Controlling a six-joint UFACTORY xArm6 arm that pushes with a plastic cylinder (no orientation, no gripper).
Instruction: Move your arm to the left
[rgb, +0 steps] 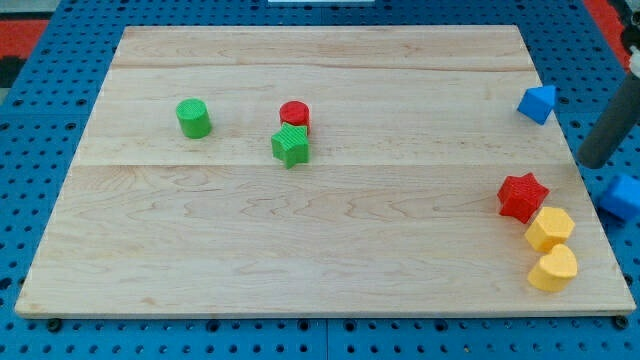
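My rod comes in from the view's right edge and its tip (592, 160) rests just off the board's right edge. It stands between a blue block (537, 103) above-left and another blue block (624, 195) below-right. A red star (522, 196) lies to the tip's lower left, apart from it. Below that sit a yellow hexagon (549, 228) and a yellow heart-like block (553, 268). Far to the left are a red cylinder (294, 115), a green star (290, 146) touching it, and a green cylinder (193, 118).
The wooden board (300, 250) lies on a blue pegboard (40, 150). Both blue blocks sit at or beyond the board's right edge.
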